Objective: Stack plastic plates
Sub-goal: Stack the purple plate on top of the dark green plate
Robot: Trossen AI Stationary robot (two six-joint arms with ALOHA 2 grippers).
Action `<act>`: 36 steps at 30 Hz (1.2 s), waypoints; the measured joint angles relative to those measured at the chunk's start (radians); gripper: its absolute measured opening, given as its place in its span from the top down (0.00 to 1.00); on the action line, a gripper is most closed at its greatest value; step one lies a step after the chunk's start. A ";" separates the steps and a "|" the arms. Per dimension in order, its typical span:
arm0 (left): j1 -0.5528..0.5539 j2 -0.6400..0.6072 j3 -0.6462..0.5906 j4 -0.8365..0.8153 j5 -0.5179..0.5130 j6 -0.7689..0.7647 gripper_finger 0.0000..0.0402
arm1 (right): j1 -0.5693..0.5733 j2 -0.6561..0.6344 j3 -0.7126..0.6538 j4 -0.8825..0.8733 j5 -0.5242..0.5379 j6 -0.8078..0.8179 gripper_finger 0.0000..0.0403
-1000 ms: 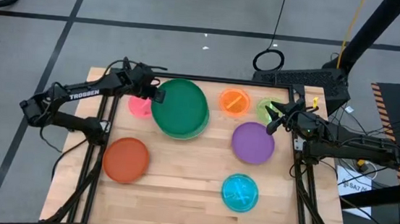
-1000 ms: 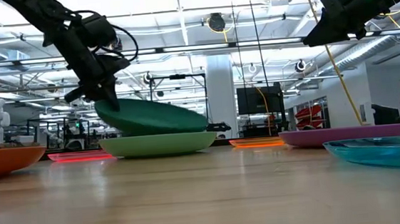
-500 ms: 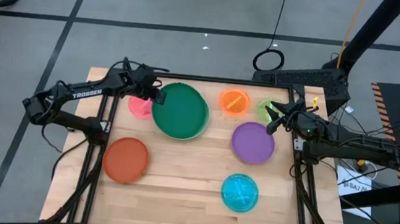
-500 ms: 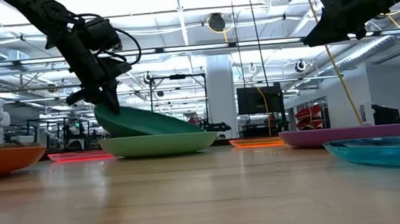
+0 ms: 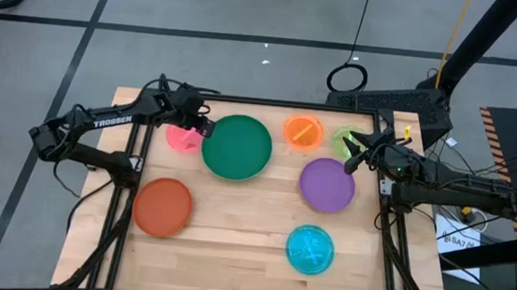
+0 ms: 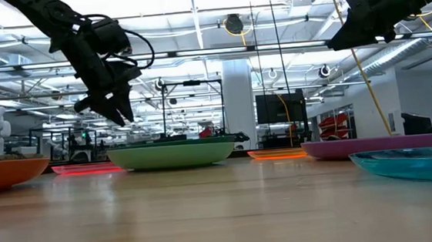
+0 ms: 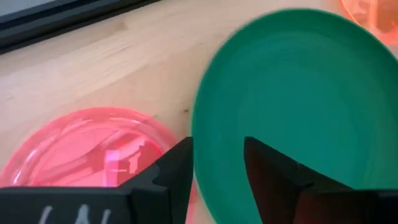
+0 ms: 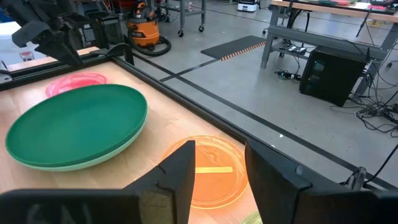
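Left gripper [image 5: 206,127] open, empty, at dark green plate's [image 5: 237,146] 9 o'clock rim; plate nested on light green plate [image 6: 172,154]. Right gripper [image 5: 351,160] open, over lime plate.

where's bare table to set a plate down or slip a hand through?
Biggest bare patch: the middle front, between red-orange plate, blue plate and the green stack. Also the front right corner beyond blue, below purple plate. Crowded: the back row, where pink plate, the stack, orange plate and lime plate sit close, left gripper and right gripper over them.
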 joint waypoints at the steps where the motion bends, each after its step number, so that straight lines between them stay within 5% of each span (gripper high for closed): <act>1: -0.017 0.000 0.000 0.007 0.000 0.011 0.63 | 0.000 0.000 0.000 0.000 0.000 0.006 0.67; 7: -0.165 0.000 0.000 0.174 -0.002 0.075 0.63 | 0.000 0.014 0.000 -0.001 -0.004 0.089 0.67; 11: -0.282 0.000 0.000 0.344 -0.010 0.138 0.63 | 0.002 0.060 0.000 0.002 -0.116 0.154 0.67; 25: -0.572 0.000 0.000 0.741 -0.177 0.416 0.63 | 0.063 0.379 0.000 0.124 -0.322 0.449 0.67; 36: -0.585 -0.082 0.002 0.657 -0.180 0.447 0.63 | 0.119 0.555 0.068 0.218 -0.438 0.573 0.67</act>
